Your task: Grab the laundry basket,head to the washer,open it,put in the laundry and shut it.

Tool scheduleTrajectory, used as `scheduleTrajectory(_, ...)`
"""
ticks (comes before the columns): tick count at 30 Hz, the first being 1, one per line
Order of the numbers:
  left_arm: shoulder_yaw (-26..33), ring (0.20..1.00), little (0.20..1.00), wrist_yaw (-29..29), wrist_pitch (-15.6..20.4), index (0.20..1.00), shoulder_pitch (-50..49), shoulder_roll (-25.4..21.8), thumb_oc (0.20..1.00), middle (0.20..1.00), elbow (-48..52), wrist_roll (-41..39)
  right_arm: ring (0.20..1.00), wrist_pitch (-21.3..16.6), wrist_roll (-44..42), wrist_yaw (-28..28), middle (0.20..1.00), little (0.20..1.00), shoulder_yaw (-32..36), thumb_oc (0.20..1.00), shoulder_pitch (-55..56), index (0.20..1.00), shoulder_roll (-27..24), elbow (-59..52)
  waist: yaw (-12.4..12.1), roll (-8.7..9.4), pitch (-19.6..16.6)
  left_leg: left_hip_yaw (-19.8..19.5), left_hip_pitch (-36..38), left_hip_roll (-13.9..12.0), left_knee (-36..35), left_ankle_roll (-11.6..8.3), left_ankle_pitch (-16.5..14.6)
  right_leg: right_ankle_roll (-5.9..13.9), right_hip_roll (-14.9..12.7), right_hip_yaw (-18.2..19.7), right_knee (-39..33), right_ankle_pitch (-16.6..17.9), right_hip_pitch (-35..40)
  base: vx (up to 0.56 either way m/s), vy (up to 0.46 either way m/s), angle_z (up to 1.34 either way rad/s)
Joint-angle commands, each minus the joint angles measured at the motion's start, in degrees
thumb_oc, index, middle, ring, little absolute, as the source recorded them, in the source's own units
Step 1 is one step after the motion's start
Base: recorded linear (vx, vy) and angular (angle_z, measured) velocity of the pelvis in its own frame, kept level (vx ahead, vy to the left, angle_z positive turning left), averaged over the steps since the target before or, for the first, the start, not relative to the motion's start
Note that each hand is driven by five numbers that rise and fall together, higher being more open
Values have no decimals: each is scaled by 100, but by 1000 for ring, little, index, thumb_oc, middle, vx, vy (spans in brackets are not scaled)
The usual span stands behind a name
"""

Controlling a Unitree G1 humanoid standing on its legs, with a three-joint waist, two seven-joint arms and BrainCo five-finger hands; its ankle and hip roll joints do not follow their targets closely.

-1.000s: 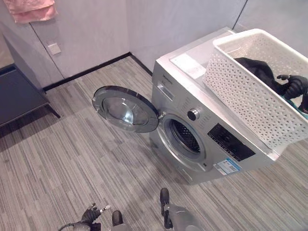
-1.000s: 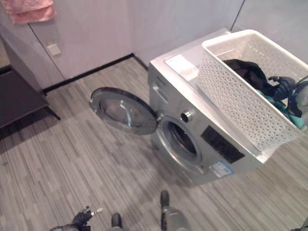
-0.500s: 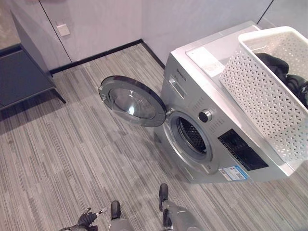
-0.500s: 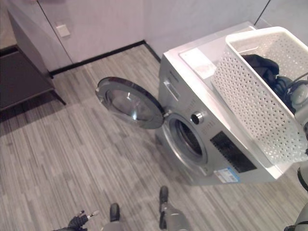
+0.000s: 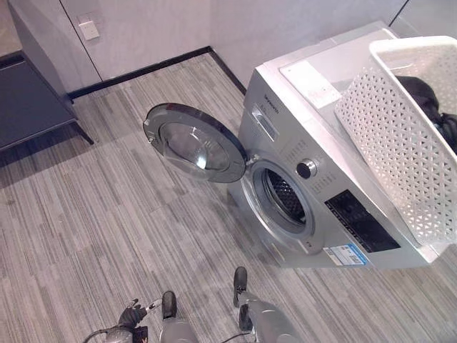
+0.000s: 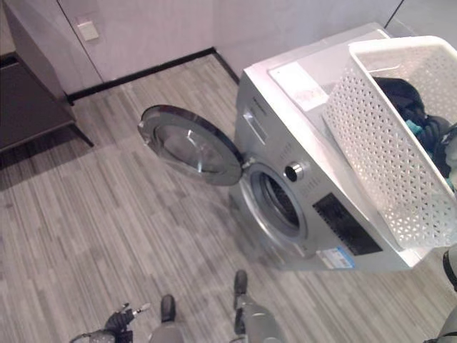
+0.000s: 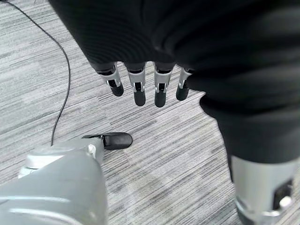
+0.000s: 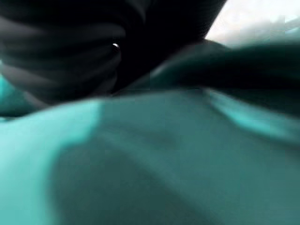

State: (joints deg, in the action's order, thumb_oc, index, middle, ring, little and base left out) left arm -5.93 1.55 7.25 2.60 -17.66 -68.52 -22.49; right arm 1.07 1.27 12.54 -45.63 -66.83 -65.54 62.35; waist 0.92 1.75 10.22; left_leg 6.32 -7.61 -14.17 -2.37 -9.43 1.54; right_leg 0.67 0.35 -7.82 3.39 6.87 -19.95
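the right hand [image 6: 448, 146] is buried in the laundry [image 6: 407, 107] inside the basket [image 6: 385, 150], its grip not discernible, above and right of the open drum [image 6: 277, 204]; the left hand [image 7: 147, 84] hangs slack.

Both eye views look steeply down from the head, sharing the washer [image 5: 314, 164], its open door [image 5: 194, 143] and the basket [image 6: 400, 136]. The left wrist view faces the floor [image 7: 154, 173] from close; the right wrist view is pressed against teal cloth [image 8: 150, 159].
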Motion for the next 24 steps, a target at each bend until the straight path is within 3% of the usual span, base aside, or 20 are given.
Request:
scheduleTrajectory(1,-140,1000,1000,146,76,1000,246,-267,1000,1000,62,-52,200,-77,-420,-639,200,200,-359,200,-246,200,516,-195,-130,189,344,-234,353,-210,-136,23,538,530,-399,470,281,-604,-36,6,27,-18)
scheduleTrajectory(5,-114,1000,1000,131,105,1000,183,-287,1000,1000,-2,135,200,-303,-1336,-1015,200,200,-87,200,-929,200,104,-777,-27,262,142,-143,553,-189,-68,46,339,574,-411,560,202,-588,154,20,49,-11)
scheduleTrajectory(10,-152,1000,1000,119,121,1000,135,-314,1000,1000,-4,258,200,-426,-1866,-1254,200,200,-104,200,-1745,200,-210,-800,48,326,-145,-86,861,-179,-53,65,153,627,-434,612,181,-621,427,64,38,-11)
scheduleTrajectory(17,-300,1000,1000,127,155,1000,149,-287,1000,1000,-39,388,200,-458,-2294,-1342,200,200,-501,200,-2827,200,-203,198,75,378,-464,-87,1156,-159,-47,87,10,655,-469,576,193,-709,778,55,32,3)
scheduleTrajectory(24,-277,1000,1000,182,167,1000,100,-294,1000,1000,-55,414,200,-426,-2373,-1313,200,200,-654,200,-3095,200,-140,612,61,405,-632,-97,1268,-153,-67,99,-19,663,-496,544,183,-741,915,15,8,0)
